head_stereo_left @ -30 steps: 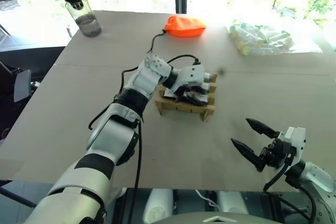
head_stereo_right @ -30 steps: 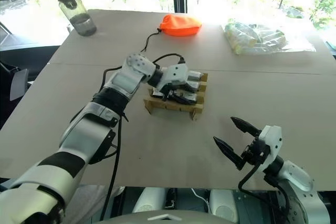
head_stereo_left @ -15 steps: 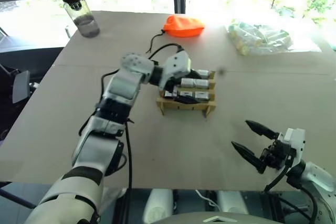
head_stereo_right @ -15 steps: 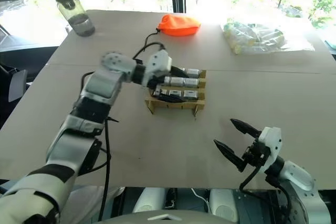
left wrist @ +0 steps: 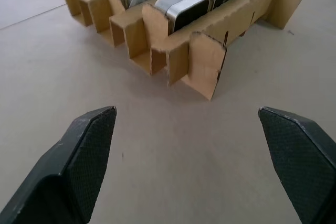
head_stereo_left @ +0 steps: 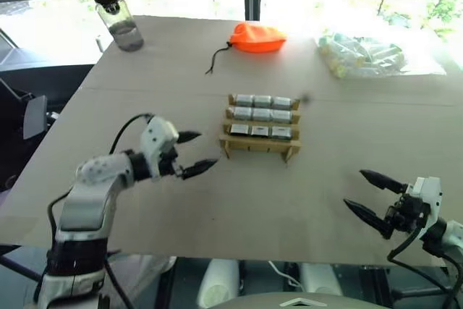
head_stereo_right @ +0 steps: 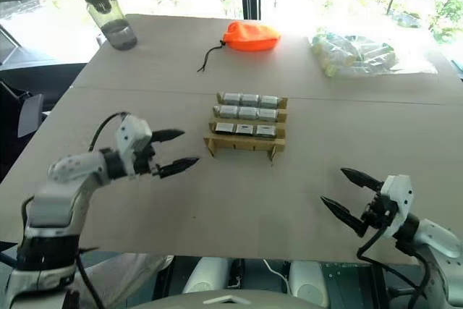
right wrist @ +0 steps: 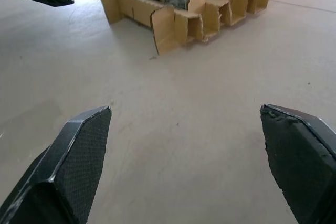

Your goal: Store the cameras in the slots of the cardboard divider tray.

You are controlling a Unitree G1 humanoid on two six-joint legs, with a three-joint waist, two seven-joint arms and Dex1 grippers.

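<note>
Nine cameras (head_stereo_left: 262,116) sit in one cardboard divider tray (head_stereo_left: 258,147): three rows of three, each row filling three slots. One orange pouch (head_stereo_left: 257,37) with a dark drawstring lies at the far side of the surface (head_stereo_left: 217,208). One clear water bottle (head_stereo_left: 118,16) with a black cap stands at the far left corner. One heap of pale cylinders in clear wrap (head_stereo_left: 365,53) lies at the far right; their number cannot be told. Two grippers are over the surface, the left gripper (head_stereo_left: 192,153) and the right gripper (head_stereo_left: 370,195), each with two black fingers.
</note>
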